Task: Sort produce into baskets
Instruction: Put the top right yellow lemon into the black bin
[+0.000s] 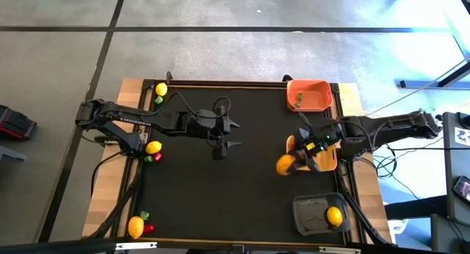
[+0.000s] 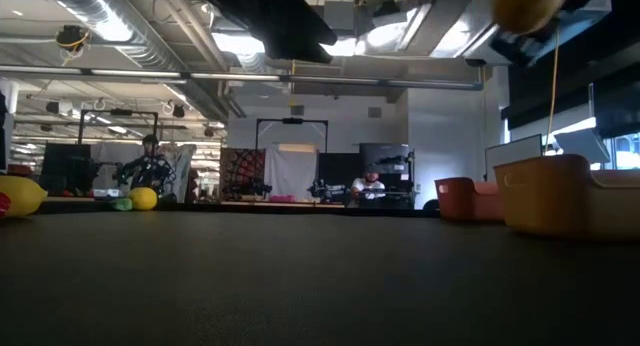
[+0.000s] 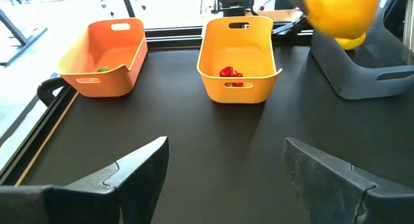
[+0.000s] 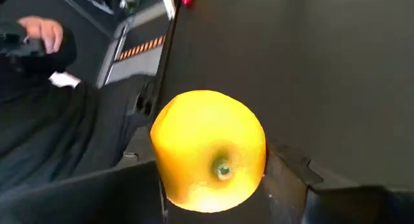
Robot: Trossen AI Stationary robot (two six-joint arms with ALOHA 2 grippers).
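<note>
My right gripper [image 1: 292,161] is shut on a yellow lemon [image 1: 284,165], held in the air just left of the yellow-tan basket [image 1: 323,160]. This lemon fills the right wrist view [image 4: 210,149] and shows high up in the low view [image 2: 525,6]. The yellow-tan basket [image 3: 238,56] holds red pieces [image 3: 229,73]. In the orange basket [image 3: 103,56] lies a green piece [image 3: 102,69]. The dark grey basket [image 1: 317,213] has a lemon [image 1: 334,216] in it. My left gripper [image 1: 233,135] hangs open over the middle of the mat, its fingers [image 3: 129,172] wide apart around nothing. My right gripper pinches the lemon's two sides [image 4: 162,172] between its two fingers. The fingers slant down from the table's right side. The lemon is lifted clear of the mat, one tip [image 4: 223,169] turned back toward the wrist.
Three clusters of produce lie along the table's left edge: a lemon [image 1: 161,89] with a green piece, a lemon [image 1: 153,147] with red and green pieces, a lemon [image 1: 136,226] with red and green pieces. A person's hand [image 4: 42,30] shows beyond the table.
</note>
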